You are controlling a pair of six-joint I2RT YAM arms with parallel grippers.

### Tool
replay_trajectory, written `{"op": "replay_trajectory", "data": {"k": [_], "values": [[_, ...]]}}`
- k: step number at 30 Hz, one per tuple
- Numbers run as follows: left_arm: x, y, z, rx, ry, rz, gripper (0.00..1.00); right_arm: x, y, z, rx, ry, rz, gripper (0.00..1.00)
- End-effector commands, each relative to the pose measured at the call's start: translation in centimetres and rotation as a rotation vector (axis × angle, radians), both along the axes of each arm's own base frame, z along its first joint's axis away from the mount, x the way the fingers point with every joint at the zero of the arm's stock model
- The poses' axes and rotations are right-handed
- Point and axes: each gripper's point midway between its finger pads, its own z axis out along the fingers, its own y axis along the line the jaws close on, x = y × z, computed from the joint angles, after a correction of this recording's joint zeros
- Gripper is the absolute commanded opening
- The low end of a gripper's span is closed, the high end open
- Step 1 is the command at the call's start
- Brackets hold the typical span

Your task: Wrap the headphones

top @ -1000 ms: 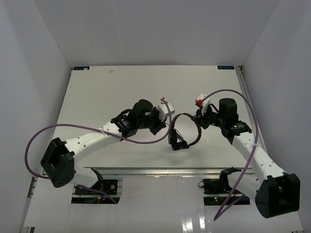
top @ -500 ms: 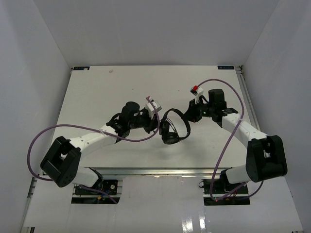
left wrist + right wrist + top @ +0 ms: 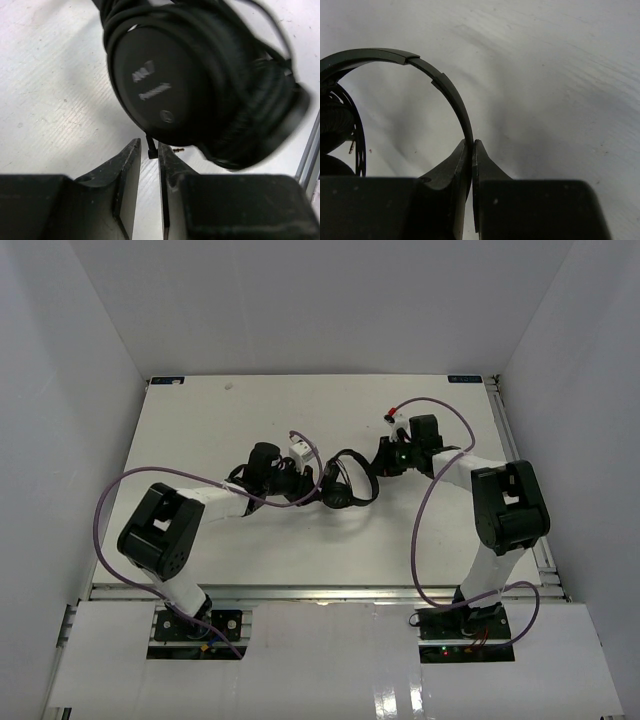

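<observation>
from the top camera i have the small black over-ear headphones (image 3: 345,485) held up just above the middle of the white desk (image 3: 200,430), between the two arms. the stacked earcups sit at the 8 o'clock end of the set, and the thin headband arcs up from them toward 1 o'clock.

the left gripper (image 3: 320,483) comes in from the 9 o'clock side, right beside the earcups. on its wrist camera the left gripper (image 3: 148,150) has its jaws parted by a narrow slit, with white desk showing through the gap. a short black cord stub hanging from the near round earcup (image 3: 155,85) dips in at the fingertips. it looks looser than the gap, so i read nothing as clamped there. a small gold-coloured plug tip (image 3: 176,148) sticks out from the stub above the desk just past the right-hand finger. the second padded earcup (image 3: 260,115) is tucked behind the first, at its 3 o'clock.

the right gripper (image 3: 378,462) sits at the 2 o'clock side of the headphones. its wrist camera shows the right gripper (image 3: 471,147) pinched tight on the thin curved headband (image 3: 445,87), which runs straight down into the closed jaws. at 9 o'clock in that view, loops of thin black cord (image 3: 360,145) hang by the edge of an earcup.

thick purple cables (image 3: 110,510) loop off both arms, the left one right beside the headphones.
</observation>
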Motion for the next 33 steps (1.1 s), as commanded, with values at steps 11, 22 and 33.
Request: {"op": "replay_trajectory", "data": {"k": [11,22,33], "values": [[-0.3,0.4,-1.2,-0.019,0.101,-0.037,0.39,8.2,-1.7,-1.2,-0.141,-0.042,-0.334,0.08],[-0.5,3.1,3.7,0.001,-0.039,0.085,0.49,9.2,-2.5,-1.6,-0.245,-0.088,-0.399,0.32],[-5.8,8.2,12.7,-0.137,-0.265,0.268,0.85,6.4,-5.9,5.8,-0.305,-0.323,-0.312,0.91]]}}
